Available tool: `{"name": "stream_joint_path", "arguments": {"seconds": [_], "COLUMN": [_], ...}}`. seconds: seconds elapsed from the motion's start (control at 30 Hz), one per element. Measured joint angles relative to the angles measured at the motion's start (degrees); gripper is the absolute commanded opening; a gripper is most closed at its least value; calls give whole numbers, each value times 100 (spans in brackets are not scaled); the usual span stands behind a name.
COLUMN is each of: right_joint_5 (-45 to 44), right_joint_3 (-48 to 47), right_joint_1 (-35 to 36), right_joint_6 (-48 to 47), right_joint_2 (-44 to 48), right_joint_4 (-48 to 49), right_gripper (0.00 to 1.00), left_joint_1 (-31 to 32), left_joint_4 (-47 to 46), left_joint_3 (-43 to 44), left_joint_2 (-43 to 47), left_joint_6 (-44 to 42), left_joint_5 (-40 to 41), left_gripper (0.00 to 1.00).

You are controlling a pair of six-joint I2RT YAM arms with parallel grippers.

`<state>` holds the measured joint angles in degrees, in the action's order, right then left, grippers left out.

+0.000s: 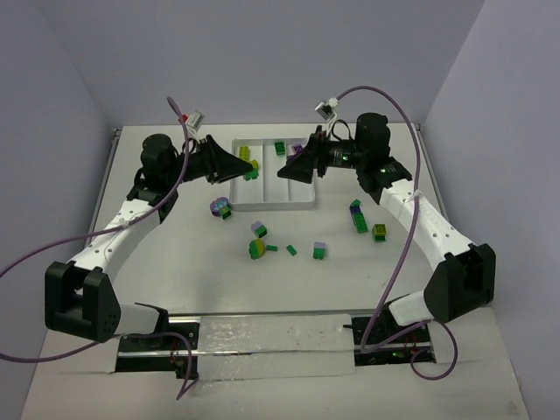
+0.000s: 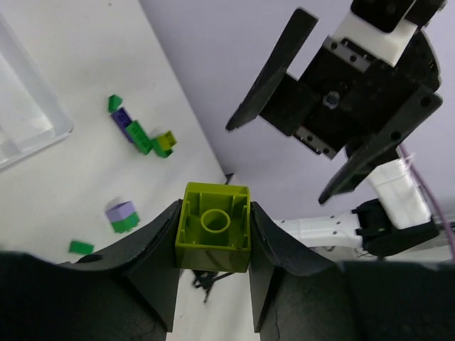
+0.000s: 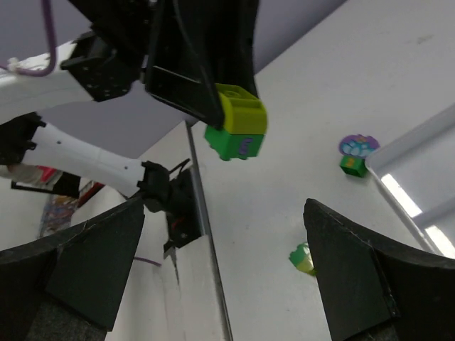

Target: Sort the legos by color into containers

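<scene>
My left gripper (image 2: 213, 210) is shut on a yellow-green lego (image 2: 213, 229), its hollow underside facing the left wrist camera. In the right wrist view a green lego (image 3: 233, 145) is stuck under that yellow-green lego (image 3: 243, 114), and both hang in the air. My left gripper (image 1: 251, 167) holds them over the left part of the white tray of containers (image 1: 278, 203). My right gripper (image 1: 287, 171) hovers open and empty a short way to their right, its fingers (image 3: 355, 277) wide apart. The tray holds a green lego (image 1: 280, 148) and a yellow-green one (image 1: 244, 153).
Loose legos lie on the table in front of the tray: a purple-and-green piece (image 1: 220, 208), a yellow-green one (image 1: 256, 248), small green ones (image 1: 291, 250), a lilac-on-green stack (image 1: 319, 252), a green bar (image 1: 359, 216) and a yellow-green block (image 1: 380, 232).
</scene>
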<state>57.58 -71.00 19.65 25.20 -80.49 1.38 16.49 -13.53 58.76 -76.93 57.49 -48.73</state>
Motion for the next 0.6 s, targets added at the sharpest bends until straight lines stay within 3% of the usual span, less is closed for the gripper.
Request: {"name": "stream_joint_path", "arguments": {"seconds": [0.27, 0.6], "right_joint_5": [512, 726], "right_joint_3": [-39, -71], "right_joint_1": [375, 440], "right_joint_6": [966, 2290], "right_joint_2": [-385, -1256], "right_joint_4": [934, 1848], "right_gripper": [95, 91], "left_joint_1": [-4, -2], "left_joint_4": [-1625, -2250], "left_joint_3": [-394, -526], "left_joint_2": [15, 22], "left_joint_6": [1112, 1393], "left_joint_5": [-20, -116], "left_gripper": [0, 0]}}
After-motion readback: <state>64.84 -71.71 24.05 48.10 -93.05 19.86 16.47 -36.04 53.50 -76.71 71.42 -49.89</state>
